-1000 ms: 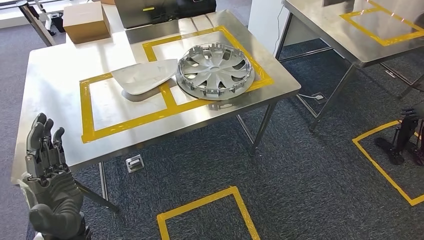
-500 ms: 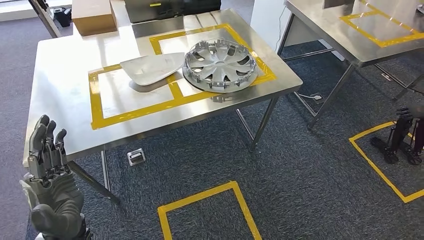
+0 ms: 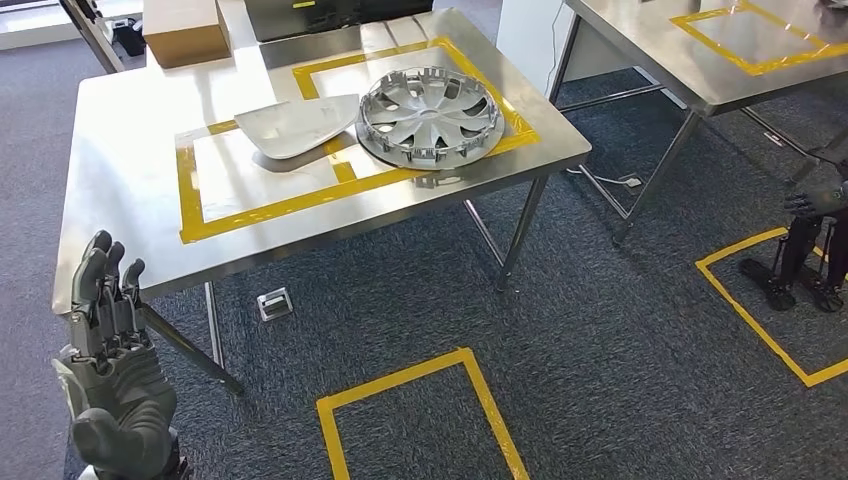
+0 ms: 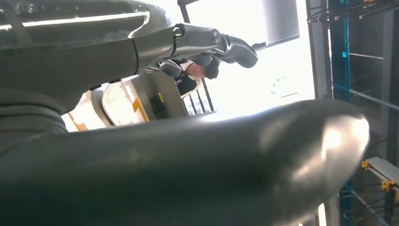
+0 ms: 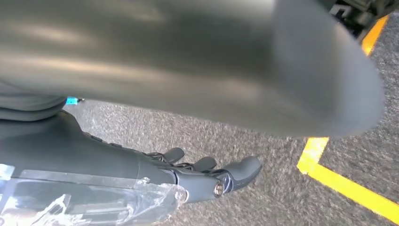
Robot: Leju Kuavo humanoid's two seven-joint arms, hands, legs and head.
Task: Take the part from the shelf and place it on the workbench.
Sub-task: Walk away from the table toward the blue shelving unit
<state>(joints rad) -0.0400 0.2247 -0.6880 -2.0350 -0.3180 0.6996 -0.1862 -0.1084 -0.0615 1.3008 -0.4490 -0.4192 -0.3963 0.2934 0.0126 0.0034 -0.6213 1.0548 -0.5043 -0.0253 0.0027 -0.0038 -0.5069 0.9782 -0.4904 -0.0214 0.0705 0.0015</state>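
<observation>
Head view, left hand: the dark grey many-fingered left hand [image 3: 112, 360] is raised at the lower left, below the near left corner of the steel workbench; fingers point up, held close side by side and straight, nothing in them.
Left wrist view, left hand: the thick grey thumb [image 4: 197, 165] lies blurred across the picture, with darker fingers [image 4: 211, 44] stretched out straight beyond it, gripping nothing.
Landmark: the shiny rectangular steel workbench [image 3: 120, 150], marked with yellow tape rectangles [image 3: 190, 200].
Box: a brown cardboard box [image 3: 185, 30] sits at the workbench's far left edge.
Part, place: the pale grey flat shield-shaped panel [image 3: 295, 125] lies on the workbench near its middle, across the tape line between the two rectangles.
Part, axis: its long axis runs roughly along the workbench's length; the broader rounded end points left, the narrower end right, just beside the wheel cover, perhaps overlapping its rim.
Wheel cover: a round silver multi-spoke wheel cover [image 3: 430, 115] lies flat on the workbench's right part.
Second table: another steel table [image 3: 650, 50] stands well apart to the right of the workbench.
Right wrist view, right hand: the dark right hand [image 5: 207, 174] hangs over grey carpet [image 5: 263, 141] near a yellow floor line [image 5: 348, 188]; fingers extended, slightly apart, empty.
</observation>
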